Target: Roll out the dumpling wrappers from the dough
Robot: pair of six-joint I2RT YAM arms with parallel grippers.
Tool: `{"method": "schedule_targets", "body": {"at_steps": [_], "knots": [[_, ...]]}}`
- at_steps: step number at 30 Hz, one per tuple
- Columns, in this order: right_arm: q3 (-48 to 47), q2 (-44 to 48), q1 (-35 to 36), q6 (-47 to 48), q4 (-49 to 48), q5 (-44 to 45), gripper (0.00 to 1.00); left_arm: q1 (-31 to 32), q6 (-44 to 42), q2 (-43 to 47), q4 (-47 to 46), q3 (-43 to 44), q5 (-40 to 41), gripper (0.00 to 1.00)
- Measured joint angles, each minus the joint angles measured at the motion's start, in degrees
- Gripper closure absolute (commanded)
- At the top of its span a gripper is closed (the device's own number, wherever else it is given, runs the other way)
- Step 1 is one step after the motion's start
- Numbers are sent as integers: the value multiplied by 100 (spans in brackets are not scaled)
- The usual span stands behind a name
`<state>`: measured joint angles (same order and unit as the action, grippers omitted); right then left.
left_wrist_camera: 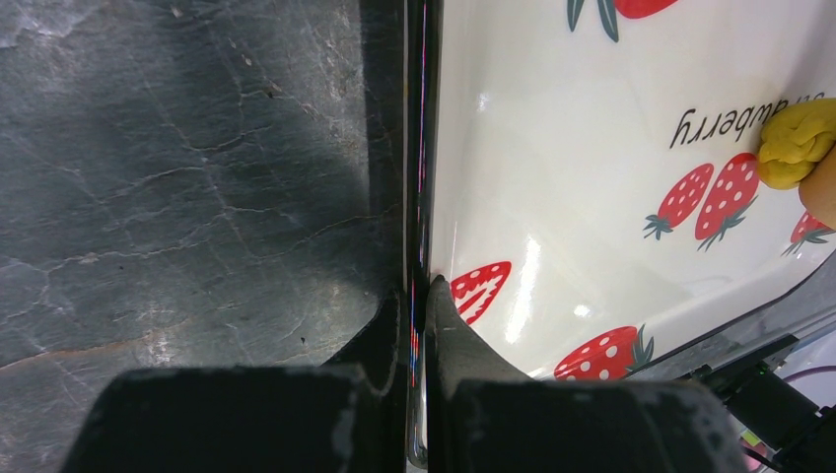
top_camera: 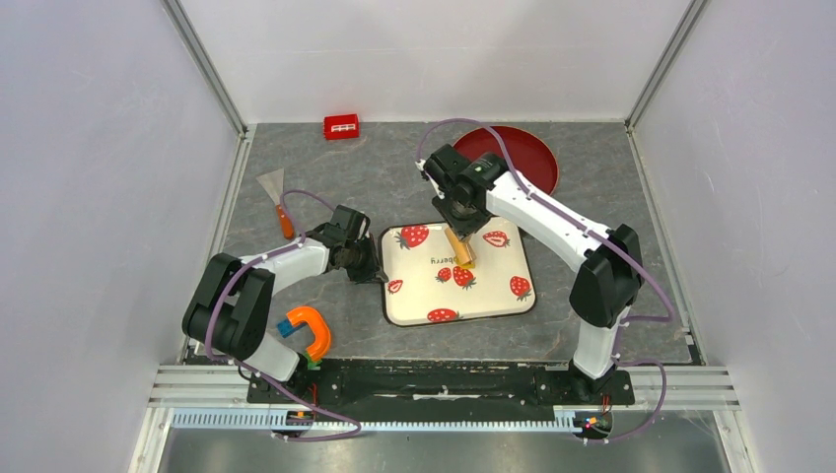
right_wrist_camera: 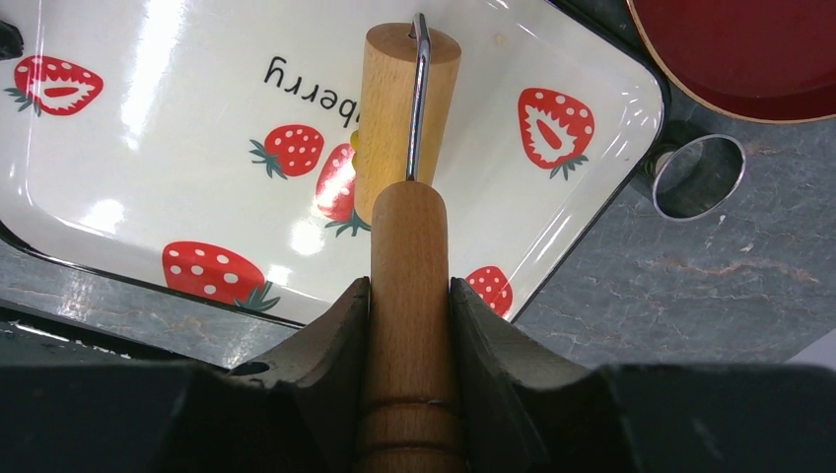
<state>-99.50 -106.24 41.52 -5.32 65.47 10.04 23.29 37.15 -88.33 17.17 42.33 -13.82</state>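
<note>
1. Rolling looks barely begun. The dough [left_wrist_camera: 794, 143] is a thick yellow lump near the middle of the tray [top_camera: 488, 296], which sits mid-counter [top_camera: 325, 177] between the two arms.
2. The right gripper [right_wrist_camera: 409, 296] is clenched on the wooden handle of the roller [right_wrist_camera: 406, 108], with a finger on either side of it.
3. Handle and drum lie in one line, running roughly from the counter's far edge toward its near edge. By my reading the drum would therefore travel crosswise, toward the left or right edge.
4. The dough touches the drum's left flank. The right wrist view shows only a sliver of yellow there. The left wrist view shows the lump bulging in from the picture's right edge with tan wood against it. How much of it lies under the drum I cannot tell.
5. The coming stroke probably has to go leftward over the lump with downward pressure. The right arm holds the tool, so it is the one to make that stroke.
6. The left gripper [left_wrist_camera: 419, 291] is clamped tight on the tray's left rim, well apart from the dough. It seems to be steadying the tray.
7. The tray is glossy, so the lump may skid ahead of the drum rather than flatten.
8. A red plate [top_camera: 522, 153] lies toward the counter's far right corner, and a metal ring [right_wrist_camera: 698, 175] lies between it and the tray.
</note>
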Motion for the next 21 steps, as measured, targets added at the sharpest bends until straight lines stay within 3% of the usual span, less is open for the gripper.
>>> {"method": "schedule_targets", "body": {"at_steps": [21], "knots": [[442,-46,-24,87,-83,411,100,0,0,-22,44,33,0,98]]}}
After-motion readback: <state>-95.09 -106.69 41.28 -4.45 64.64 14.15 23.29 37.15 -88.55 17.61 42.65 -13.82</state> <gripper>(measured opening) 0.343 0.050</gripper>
